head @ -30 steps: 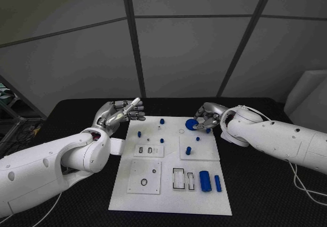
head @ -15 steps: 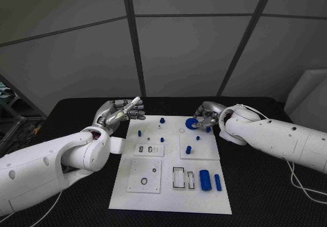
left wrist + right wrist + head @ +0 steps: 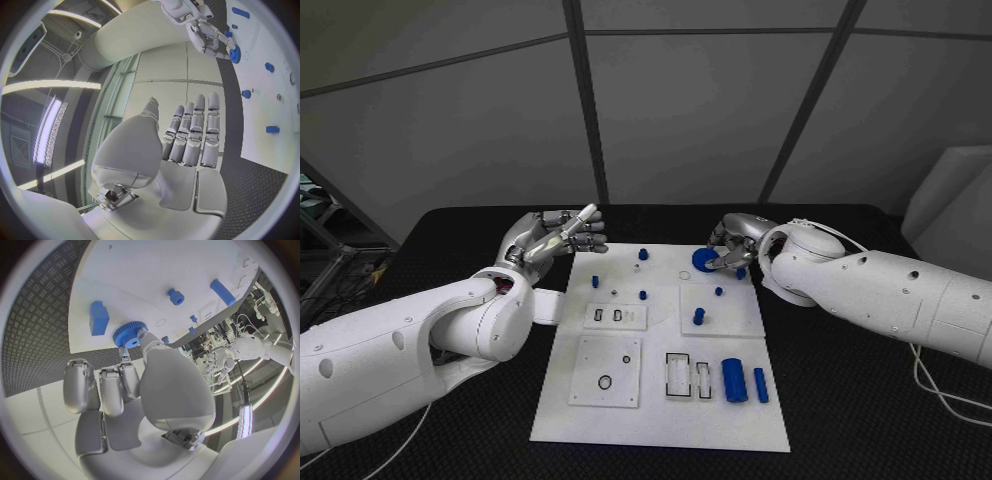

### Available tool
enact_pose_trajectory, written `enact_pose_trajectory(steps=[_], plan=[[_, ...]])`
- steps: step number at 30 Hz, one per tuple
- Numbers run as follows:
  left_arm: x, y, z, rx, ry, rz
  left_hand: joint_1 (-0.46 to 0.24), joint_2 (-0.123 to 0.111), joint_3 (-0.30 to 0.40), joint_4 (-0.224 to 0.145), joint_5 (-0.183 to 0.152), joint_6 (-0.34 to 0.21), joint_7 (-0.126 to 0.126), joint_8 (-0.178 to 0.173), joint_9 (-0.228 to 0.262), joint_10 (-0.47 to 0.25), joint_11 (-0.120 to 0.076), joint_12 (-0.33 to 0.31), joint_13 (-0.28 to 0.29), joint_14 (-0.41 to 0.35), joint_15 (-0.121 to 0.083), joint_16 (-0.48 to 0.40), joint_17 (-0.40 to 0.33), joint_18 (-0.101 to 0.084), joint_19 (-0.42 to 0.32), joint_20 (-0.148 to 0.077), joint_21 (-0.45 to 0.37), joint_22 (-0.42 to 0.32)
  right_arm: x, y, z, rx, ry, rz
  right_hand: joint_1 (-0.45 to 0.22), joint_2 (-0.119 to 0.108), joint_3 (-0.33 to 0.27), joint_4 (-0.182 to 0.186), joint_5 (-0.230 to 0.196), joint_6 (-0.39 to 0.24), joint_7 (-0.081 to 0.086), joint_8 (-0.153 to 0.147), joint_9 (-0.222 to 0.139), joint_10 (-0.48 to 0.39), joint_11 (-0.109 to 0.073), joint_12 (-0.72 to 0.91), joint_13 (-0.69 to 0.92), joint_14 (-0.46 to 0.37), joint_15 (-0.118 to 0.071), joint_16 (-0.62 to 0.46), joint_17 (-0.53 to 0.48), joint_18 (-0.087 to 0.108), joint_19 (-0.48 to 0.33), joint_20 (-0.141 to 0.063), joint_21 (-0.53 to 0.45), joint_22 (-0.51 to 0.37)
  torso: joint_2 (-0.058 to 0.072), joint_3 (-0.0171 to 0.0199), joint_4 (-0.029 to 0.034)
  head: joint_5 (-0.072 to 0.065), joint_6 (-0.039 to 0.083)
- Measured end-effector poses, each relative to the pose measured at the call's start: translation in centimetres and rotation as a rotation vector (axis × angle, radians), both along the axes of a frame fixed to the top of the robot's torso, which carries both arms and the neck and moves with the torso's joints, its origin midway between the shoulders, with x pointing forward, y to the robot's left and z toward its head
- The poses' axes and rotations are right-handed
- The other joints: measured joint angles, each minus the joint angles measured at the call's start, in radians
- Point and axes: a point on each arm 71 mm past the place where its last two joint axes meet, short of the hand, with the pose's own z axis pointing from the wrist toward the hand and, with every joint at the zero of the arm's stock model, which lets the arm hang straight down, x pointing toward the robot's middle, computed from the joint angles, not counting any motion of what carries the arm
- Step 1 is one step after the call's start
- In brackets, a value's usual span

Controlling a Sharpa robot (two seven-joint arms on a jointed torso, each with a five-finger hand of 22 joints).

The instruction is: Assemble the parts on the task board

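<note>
Black table [image 3: 473, 225] before grey wall panels | white task board [image 3: 661, 400] | right hand [image 3: 727, 250] pinches blue gear [image 3: 705, 260] above board's far edge — probably light, rigid; toothed rim offers grip | left hand [image 3: 554, 238] empty, fingers extended together.

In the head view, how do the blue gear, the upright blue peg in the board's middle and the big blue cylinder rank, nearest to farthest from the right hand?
1. Blue gear: held in the right hand, far edge.
2. Upright peg: middle of the board.
3. Big cylinder: near right part.
</note>
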Motion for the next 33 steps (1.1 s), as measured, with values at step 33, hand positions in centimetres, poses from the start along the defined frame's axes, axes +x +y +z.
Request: enact_pose_trajectory(steps=[33], plan=[[0.03,0.03,-0.09,0.002,0.011,-0.002,-0.004,0.004,-0.006,0.0,0.0,0.0,0.0,-0.004,0.0,0.0,0.0,0.0,0.0,0.0,0.0,-0.004,0.001,0.0,0.0,0.0,0.0,0.001,0.54,0.3,0.43,-0.045,0.029,0.02,-0.015,0.002,0.077,0.013,0.091,0.061,-0.008,-0.012,-0.012,0.021,-0.007,0.028,0.0,0.0,0.0,0.004,0.0,0.0,0.008,-0.008,0.004,0.0,0.0,0.0003,0.0006,0.004,-0.008]])
